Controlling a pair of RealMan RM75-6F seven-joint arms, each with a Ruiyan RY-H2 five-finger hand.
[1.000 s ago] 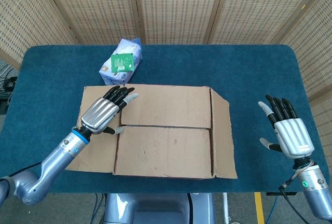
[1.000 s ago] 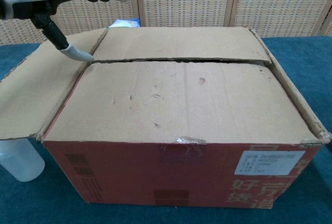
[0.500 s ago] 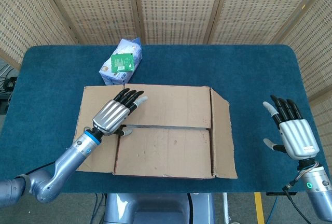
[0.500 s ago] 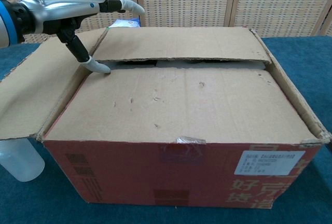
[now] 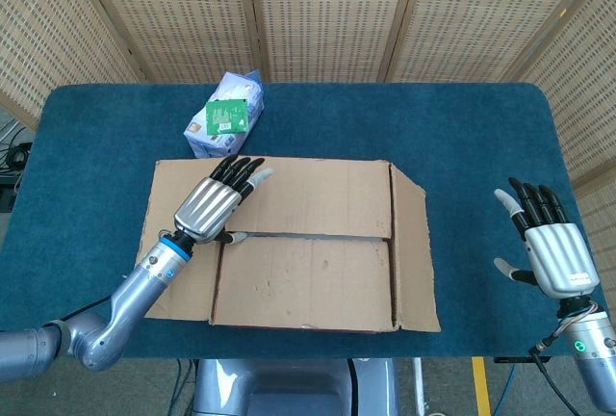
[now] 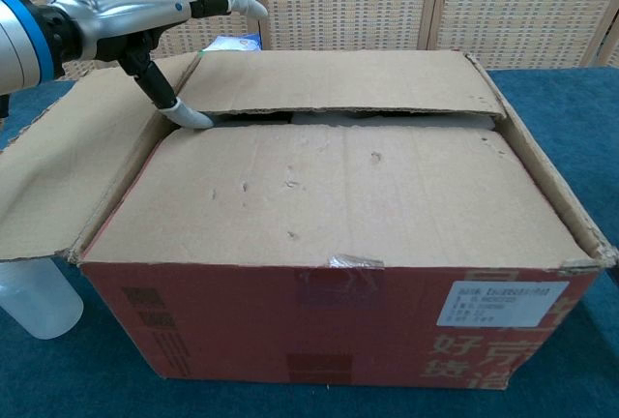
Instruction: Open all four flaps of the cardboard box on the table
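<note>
Cardboard box (image 5: 298, 243) sits at the middle of the blue desk (image 5: 462, 137), close to the near edge, and its two long top flaps lie nearly flat with a dark slit between them. Left side flap (image 6: 68, 176) is folded outward and slopes down; right side flap (image 5: 414, 252) is splayed out too. Left hand (image 5: 214, 206) lies over the far long flap (image 6: 338, 79), fingers stretched toward the far edge, thumb tip (image 6: 189, 115) tucked into the slit at the box's left end, under that flap's edge; it grips nothing. What is inside the box cannot be made out through the gap. Right hand (image 5: 553, 252) hovers well apart near the desk's right edge, fingers spread and empty. A blue-white carton (image 5: 224, 114) lies beyond the box, and a clear plastic bottle (image 6: 34, 297) rests beside its near left corner.
</note>
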